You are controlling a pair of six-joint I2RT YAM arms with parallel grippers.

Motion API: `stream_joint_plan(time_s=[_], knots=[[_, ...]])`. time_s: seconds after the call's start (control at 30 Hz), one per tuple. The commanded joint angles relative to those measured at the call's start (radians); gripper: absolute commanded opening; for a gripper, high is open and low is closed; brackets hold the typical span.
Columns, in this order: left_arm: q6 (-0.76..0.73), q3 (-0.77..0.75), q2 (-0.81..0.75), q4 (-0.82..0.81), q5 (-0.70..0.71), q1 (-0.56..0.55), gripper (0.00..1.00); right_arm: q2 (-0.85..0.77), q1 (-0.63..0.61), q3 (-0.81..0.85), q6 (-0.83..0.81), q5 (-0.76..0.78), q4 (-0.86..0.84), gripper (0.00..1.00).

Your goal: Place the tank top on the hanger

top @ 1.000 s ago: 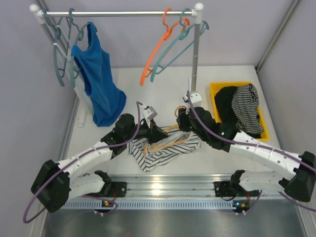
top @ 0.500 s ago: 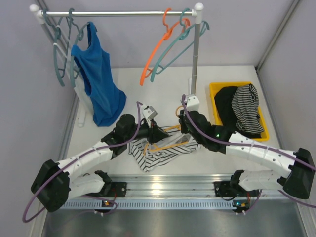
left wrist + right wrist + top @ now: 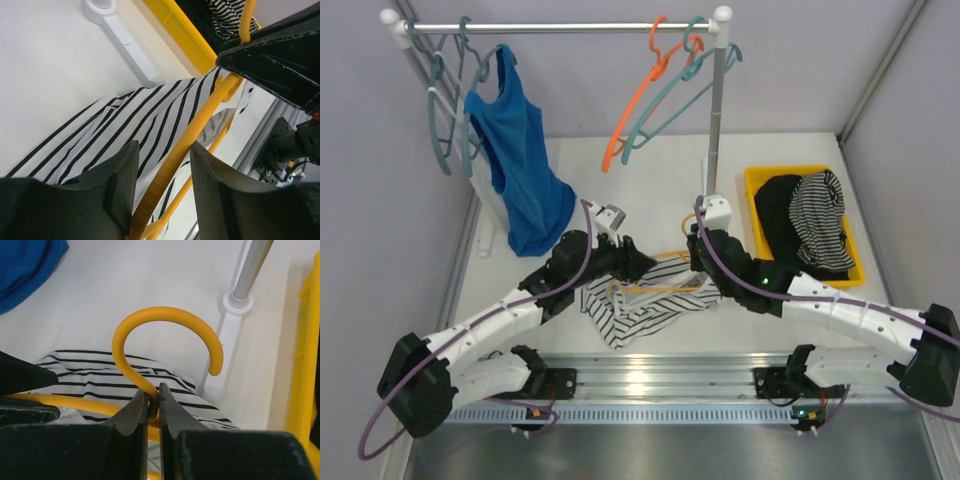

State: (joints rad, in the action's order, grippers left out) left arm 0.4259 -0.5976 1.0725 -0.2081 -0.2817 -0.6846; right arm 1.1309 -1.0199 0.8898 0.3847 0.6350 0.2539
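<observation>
Mid-frame, my right gripper [image 3: 154,405] pinches the hanger [image 3: 165,313], left gripper [image 3: 163,150] spread astride it; tank top [image 3: 125,120] underneath, not yet threaded.

- A robot lab cell: plain lilac walls [image 3: 800,70] close in a white table [image 3: 620,160].
- A left arm [image 3: 485,322] and right arm [image 3: 850,315] bolted to an aluminium rail [image 3: 650,378] along the near edge.
- Small clothes rack [image 3: 560,27] at the far edge, yellow bin [image 3: 752,190] by the right edge.

One amber hanger [image 3: 165,314], one yellow bin [image 3: 751,205]
</observation>
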Motion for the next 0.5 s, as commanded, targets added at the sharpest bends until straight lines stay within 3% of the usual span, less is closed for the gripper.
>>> stream_joint_plan(time_s=[0.0, 0.07, 0.27, 0.47], knots=[[0.077, -0.027, -0.083, 0.090, 0.222, 0.002, 0.50, -0.036, -0.020, -0.011, -0.026, 0.043, -0.045, 0.00], [0.099, -0.015, -0.120, 0.160, 0.324, 0.000, 0.52, -0.039, -0.026, -0.018, -0.029, 0.048, -0.048, 0.00], [0.132, -0.079, -0.143, 0.463, 0.440, 0.002, 0.55, -0.062, -0.037, -0.034, -0.043, 0.055, -0.059, 0.00], [0.157, -0.093, -0.180, 0.529, 0.457, 0.000, 0.57, -0.077, -0.052, -0.055, -0.050, 0.084, -0.051, 0.00]])
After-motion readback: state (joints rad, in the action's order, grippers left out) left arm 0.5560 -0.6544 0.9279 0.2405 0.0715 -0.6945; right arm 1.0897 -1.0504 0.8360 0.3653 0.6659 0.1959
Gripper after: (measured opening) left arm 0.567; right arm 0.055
